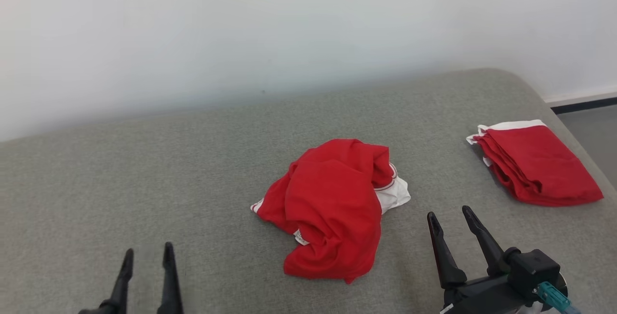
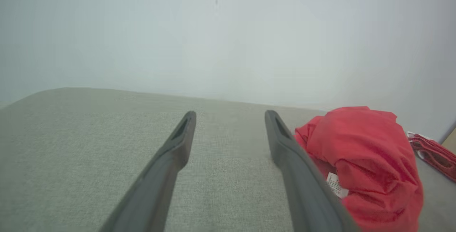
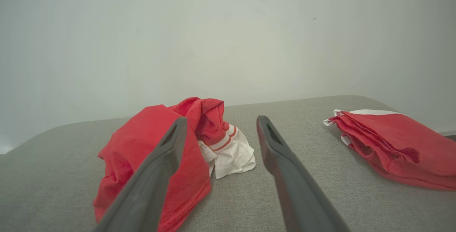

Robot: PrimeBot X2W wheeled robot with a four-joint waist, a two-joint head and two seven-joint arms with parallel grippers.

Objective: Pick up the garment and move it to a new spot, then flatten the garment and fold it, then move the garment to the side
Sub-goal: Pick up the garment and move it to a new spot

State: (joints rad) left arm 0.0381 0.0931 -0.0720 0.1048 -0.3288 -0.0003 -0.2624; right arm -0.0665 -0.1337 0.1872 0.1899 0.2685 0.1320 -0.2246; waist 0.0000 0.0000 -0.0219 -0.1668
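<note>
Left gripper (image 1: 148,249): fingers spread wide, nothing in them, above bare cushion (image 1: 193,184). Right gripper (image 1: 448,211): same, wide and empty. Garment (image 1: 332,208) sits crumpled mid-cushion between the two, nearer the right one, touching neither.

Red cloth, looks thin and mesh-like: light, limp, will sag and drag when lifted, no breakage risk. White trim (image 1: 395,193) with red stripes pokes out on its right side. Probably a sleeve or collar, can't tell from the bunching. Label (image 1: 301,238) shows at the near-left fold. I'd pinch the high ridge for the move, then look for hem corners to spread it.

Folded pile (image 1: 535,164) of red-and-white cloth lies well apart at the cushion's right end, so free room is left and centre. Wall (image 1: 241,29) behind. Nothing blocks either approach.
</note>
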